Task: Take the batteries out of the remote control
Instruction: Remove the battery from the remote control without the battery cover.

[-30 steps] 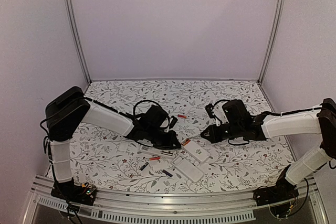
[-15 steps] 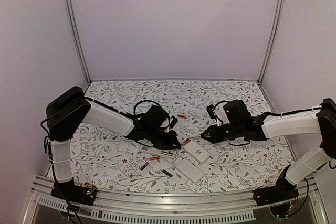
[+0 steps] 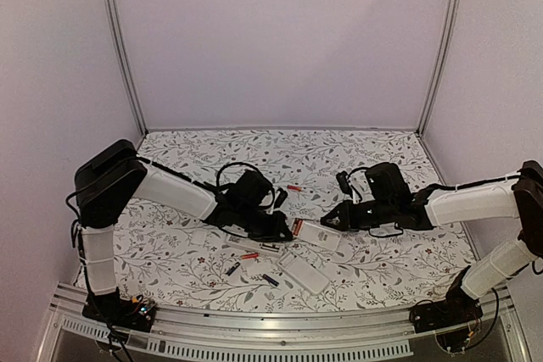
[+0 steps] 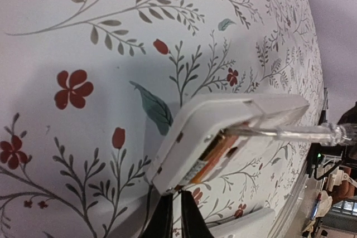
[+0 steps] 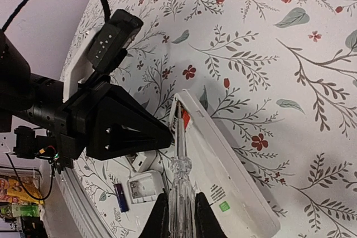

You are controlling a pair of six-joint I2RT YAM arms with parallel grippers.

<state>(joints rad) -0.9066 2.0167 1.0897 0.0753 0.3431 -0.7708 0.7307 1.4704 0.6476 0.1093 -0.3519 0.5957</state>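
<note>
A white remote control (image 3: 321,237) lies back-up in the middle of the table, its battery bay open at the left end. An orange-red battery (image 4: 216,153) sits in that bay (image 5: 184,119). My right gripper (image 5: 178,200) is shut on a clear stick-like tool (image 5: 181,178), whose tip reaches into the bay beside the battery. My left gripper (image 4: 174,198) is shut, its tips touching the remote's near corner (image 3: 287,228). Loose batteries lie around: a red one (image 3: 294,187) farther back, another red one (image 3: 249,255), and two dark ones (image 3: 232,269) (image 3: 271,279).
A second white remote (image 3: 304,271) lies near the front, its empty bay (image 5: 144,185) facing up. A dark battery (image 5: 120,197) lies by it. A small white cover piece (image 3: 253,247) rests under the left arm. Walls close in the floral table on three sides.
My right gripper has moved a little sideways, bringing the clear tool's tip into the remote's open bay. The left gripper has stayed by the remote's end.
</note>
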